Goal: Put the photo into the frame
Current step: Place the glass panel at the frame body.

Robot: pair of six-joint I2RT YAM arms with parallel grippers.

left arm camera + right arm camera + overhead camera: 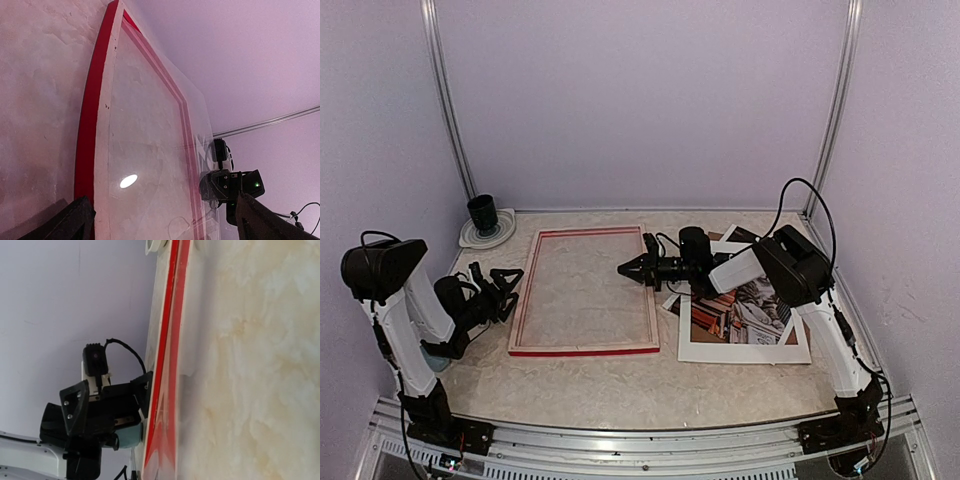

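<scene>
marbled beige tabletop (620,390), lilac walls. two arms. left arm folded low; left gripper (515,292) spread wide, empty, pointing right, just beside the left rail of the thin rectangular picture frame, red with pale wood (582,351). right arm stretched leftward; right gripper (623,268) pinched closed on nothing, tip just past the frame's right rail, over its inside, contact unclear. one frame, flat mid-table, long sides seemingly near-to-far. one colour cat photo (750,310) right of it, on overlapping white mat boards (740,352), partly under the right arm; long axis unreadable.
</scene>
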